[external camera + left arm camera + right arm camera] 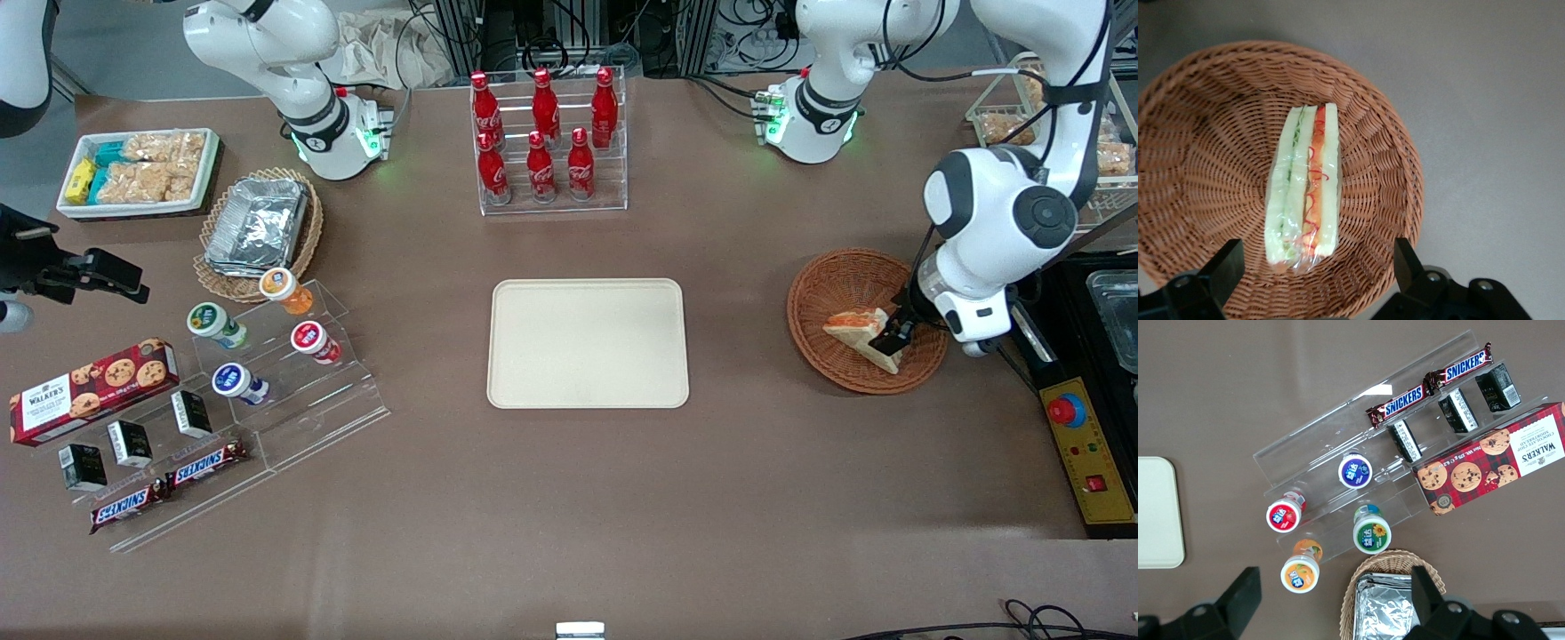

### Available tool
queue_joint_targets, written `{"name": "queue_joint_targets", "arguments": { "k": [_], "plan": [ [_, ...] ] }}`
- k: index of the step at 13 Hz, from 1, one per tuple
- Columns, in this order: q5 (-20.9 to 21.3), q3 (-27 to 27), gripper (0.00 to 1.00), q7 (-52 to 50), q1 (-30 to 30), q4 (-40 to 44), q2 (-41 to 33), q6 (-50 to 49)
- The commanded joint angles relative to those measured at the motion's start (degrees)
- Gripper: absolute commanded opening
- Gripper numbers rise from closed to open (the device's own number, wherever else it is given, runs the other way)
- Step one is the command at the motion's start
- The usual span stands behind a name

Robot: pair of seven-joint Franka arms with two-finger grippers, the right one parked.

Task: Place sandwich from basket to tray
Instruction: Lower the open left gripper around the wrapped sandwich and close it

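In basket (1198,133), sandwich (1305,183) (edge-up) between end effector (1313,270) fingers

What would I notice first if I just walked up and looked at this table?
Probably the red cola bottles in a clear rack, farther from the front camera than the bare cream tray mid-table. Then the wrapped sandwich in the brown wicker basket toward the working arm's end, with the gripper open, one finger on each side of its end.

- The gripper (892,343) hides part of the sandwich (858,327) in the front view.
- The basket (1198,160) is cut off at the wrist view's edge.
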Motion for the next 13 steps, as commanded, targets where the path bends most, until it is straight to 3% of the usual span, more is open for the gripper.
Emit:
{"name": "queue_joint_targets", "arguments": {
  "k": [1, 6, 10, 11, 12, 13],
  "plan": [
    [-0.34, 0.03, 1.00, -1.35, -0.31, -5.73, -0.33, 8.11],
    [-0.34, 0.12, 1.00, -1.09, 0.13, -8.73, 2.29, 14.27],
    [-0.34, 0.12, 0.85, -0.56, 0.31, -8.64, 4.41, 16.39],
    [-0.34, 0.12, 0.74, -0.56, 0.31, -8.64, 4.41, 16.48],
    [-0.34, 0.12, 0.49, -0.56, 0.39, -8.64, 4.33, 16.48],
    [-0.34, 0.20, 0.05, -0.56, 0.40, -8.64, 4.24, 16.48]
  ]
}}
